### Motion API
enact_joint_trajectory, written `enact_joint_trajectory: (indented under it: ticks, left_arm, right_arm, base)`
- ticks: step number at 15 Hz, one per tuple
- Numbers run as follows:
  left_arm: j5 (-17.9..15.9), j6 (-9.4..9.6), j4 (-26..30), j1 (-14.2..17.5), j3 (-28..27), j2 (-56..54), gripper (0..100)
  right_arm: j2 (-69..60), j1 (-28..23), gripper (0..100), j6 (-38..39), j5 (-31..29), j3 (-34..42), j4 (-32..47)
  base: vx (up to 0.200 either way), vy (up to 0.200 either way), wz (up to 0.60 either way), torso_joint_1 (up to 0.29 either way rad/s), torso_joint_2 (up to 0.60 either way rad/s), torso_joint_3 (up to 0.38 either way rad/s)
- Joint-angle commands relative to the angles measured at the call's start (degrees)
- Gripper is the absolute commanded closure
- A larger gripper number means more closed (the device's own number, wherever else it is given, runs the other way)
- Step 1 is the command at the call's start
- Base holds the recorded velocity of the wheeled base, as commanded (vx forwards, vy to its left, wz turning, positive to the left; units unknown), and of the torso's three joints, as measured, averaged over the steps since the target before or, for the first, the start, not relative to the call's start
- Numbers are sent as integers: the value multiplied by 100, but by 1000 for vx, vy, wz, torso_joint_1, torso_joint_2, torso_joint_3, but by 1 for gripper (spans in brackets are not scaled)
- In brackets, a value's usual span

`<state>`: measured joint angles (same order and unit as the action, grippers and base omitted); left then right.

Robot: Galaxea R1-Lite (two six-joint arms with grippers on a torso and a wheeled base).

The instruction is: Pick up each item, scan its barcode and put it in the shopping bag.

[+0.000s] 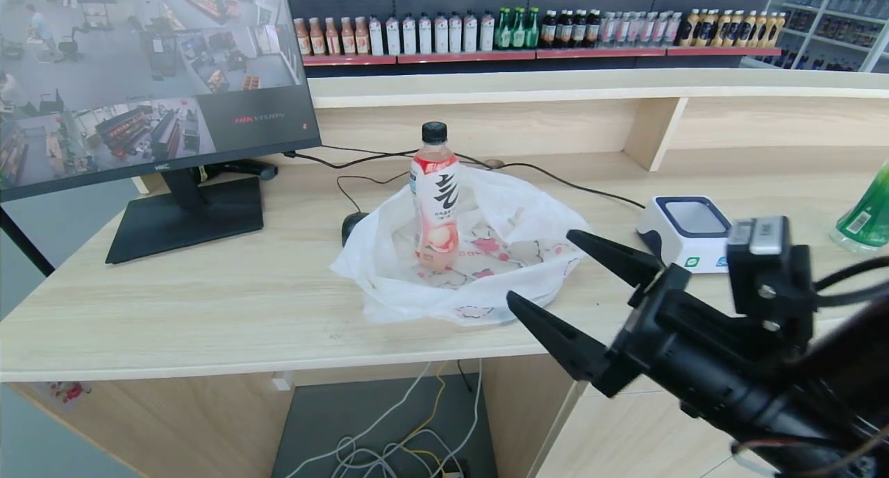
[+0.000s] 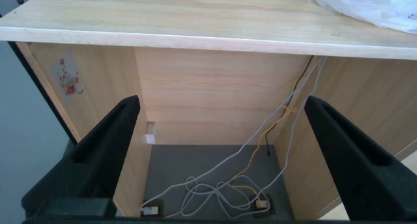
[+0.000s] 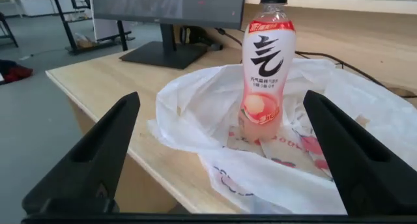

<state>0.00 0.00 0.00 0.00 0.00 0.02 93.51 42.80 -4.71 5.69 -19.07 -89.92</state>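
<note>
Since the pink bottle [image 1: 435, 200] stands upright inside the shopping bag [image 1: 528, 221], in the middle of the counter [image 1: 208, 297], I judge that this item is finished and the next one is the green bottle [image 1: 865, 217] at the far right. The right gripper [image 1: 542, 266] hangs just beside the near right edge of the bag, with its jaws wide apart and nothing between them. The left gripper [image 2: 223, 103] is also spread open and empty, low in front of the counter, facing the cables [image 2: 221, 185] under it.

To do the step well, the right arm should move away from the bag without catching the thin plastic, because a pull could tip the tall bottle. It should then take the green bottle by the body, leaving the barcode label free, and turn that label to the window of the scanner [image 1: 684, 231], which sits between the bag and the green bottle.

The green bottle is cut off by the edge, so I cannot tell if it stands or leans. The handles of the bag are hard to make out in the folds
</note>
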Motion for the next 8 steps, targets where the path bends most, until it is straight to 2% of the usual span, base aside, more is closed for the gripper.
enact_joint_trajectory:
  ticks: [1,8]
  left_arm:
    - [0,0,0,0,0,-2,0]
    - [0,9,0,0,0,-2,0]
  right_arm:
    - [-1134,88,0,-30,-7,993,-8]
    - [-1432,237,0,-13,2,1186,-8]
  base:
    - [0,0,0,0,0,0]
    - [0,0,0,0,0,0]
